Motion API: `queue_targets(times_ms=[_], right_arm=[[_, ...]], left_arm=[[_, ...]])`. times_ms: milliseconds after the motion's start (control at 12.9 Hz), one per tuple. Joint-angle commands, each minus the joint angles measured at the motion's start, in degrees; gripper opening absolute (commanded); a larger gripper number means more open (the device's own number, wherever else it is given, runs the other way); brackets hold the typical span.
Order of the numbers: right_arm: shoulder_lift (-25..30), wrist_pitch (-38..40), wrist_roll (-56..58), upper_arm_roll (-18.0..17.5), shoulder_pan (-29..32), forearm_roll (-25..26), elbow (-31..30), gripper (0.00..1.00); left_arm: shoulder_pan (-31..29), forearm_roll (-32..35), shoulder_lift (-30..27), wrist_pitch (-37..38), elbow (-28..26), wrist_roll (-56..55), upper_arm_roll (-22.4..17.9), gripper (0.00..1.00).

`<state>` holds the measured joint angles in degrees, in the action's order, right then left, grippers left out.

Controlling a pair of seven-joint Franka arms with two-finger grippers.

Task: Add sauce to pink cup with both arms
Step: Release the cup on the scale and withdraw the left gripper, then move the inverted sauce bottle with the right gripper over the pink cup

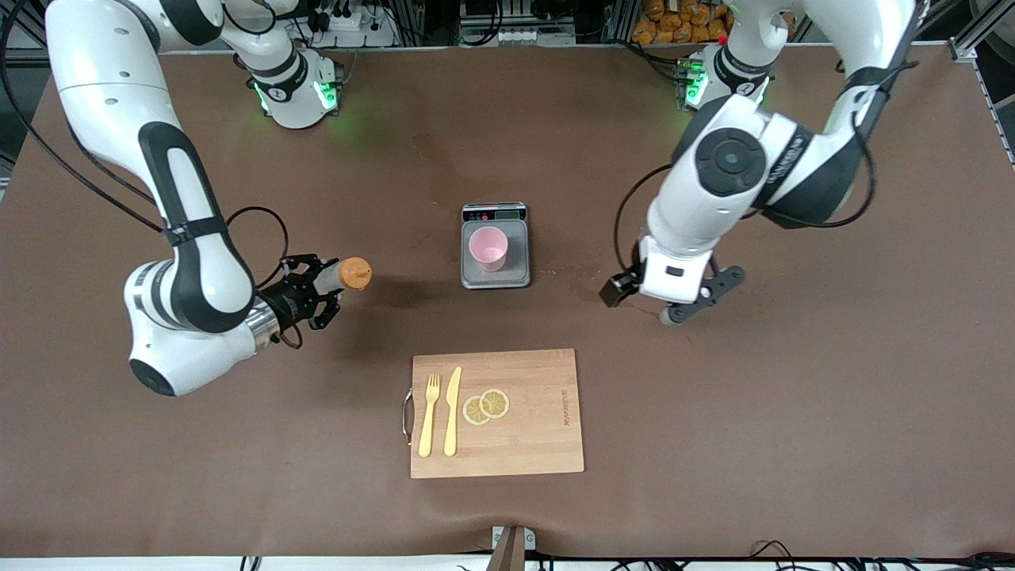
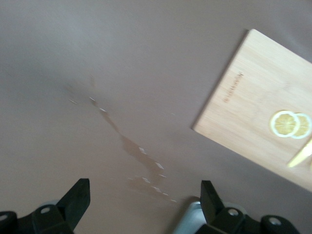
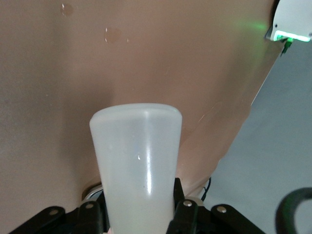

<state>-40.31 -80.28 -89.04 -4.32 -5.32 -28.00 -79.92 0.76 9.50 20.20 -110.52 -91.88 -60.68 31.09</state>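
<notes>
One sauce bottle [image 1: 346, 274] sits clamped in right gripper [image 1: 314, 290].

The right arm [image 1: 186, 262] bends down from its base and turns its wrist sideways, so the right gripper [image 1: 317, 287] is tilted above the table [image 1: 793, 412], clamped on the sauce [image 1: 342, 274]. The left arm [image 1: 737, 170] folds at the elbow, its left gripper [image 1: 674, 297] pointing down over the table, fingers [image 2: 78, 197] spread wide, holding nothing.

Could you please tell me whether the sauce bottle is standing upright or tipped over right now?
Tipped: the sauce bottle is tilted partway in the right gripper, above the table, its orange cap pointing toward the pink cup.
</notes>
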Motion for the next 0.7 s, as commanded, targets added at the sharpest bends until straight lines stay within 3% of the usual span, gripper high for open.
queue_targets(times_ms=[0,389,622], right_arm=[[1.4,-0.5,-6.8,0.6,-4.2,0.7,0.5,0.47],[1.4,-1.8,-15.1,0.7,-10.0,3.3,0.6,0.46],[1.4,-1.7,-20.7,0.5,-13.5,6.4,0.6,0.46]], left_arm=[[-5.0,0.0,-4.5,4.3,-1.1,13.7,0.5,1.0],[-14.7,0.0,-8.5,10.2,-1.1,37.4,0.5,1.0],[-18.9,0.0,-11.1,12.8,-0.9,44.7,0.4,1.0]])
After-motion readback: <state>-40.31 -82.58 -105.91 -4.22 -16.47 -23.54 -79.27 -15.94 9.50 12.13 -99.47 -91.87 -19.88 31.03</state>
